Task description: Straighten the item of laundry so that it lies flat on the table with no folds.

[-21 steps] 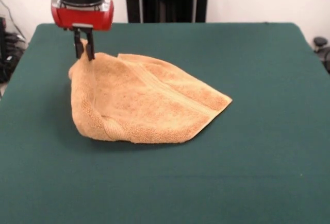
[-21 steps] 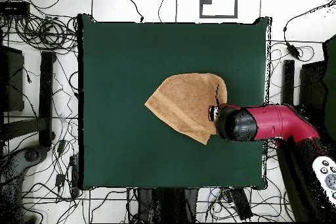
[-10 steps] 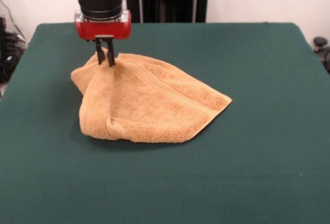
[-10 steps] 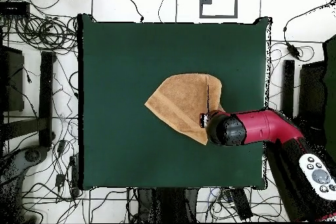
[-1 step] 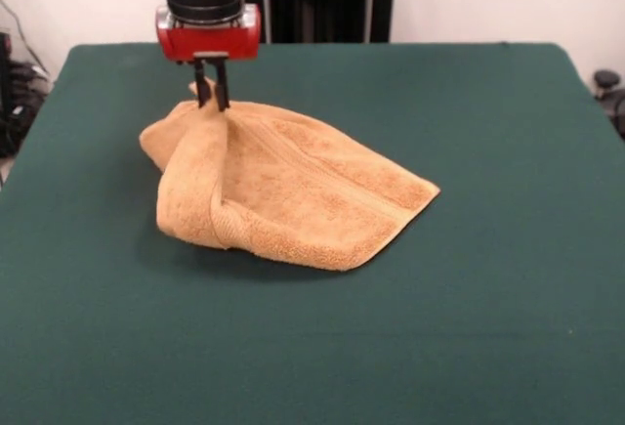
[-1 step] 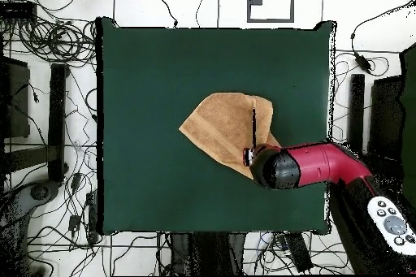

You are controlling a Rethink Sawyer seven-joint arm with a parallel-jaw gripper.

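Orange-tan terry towel [image 5: 293, 191] hangs below our gripper [image 5: 210, 93], whose fingers pinch its raised corner. We risk it slipping free and dropping as a new fold onto the table [image 5: 488, 298].

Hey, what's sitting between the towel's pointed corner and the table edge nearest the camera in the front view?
Nothing. In the front view, only bare green table lies between the towel and that near edge.
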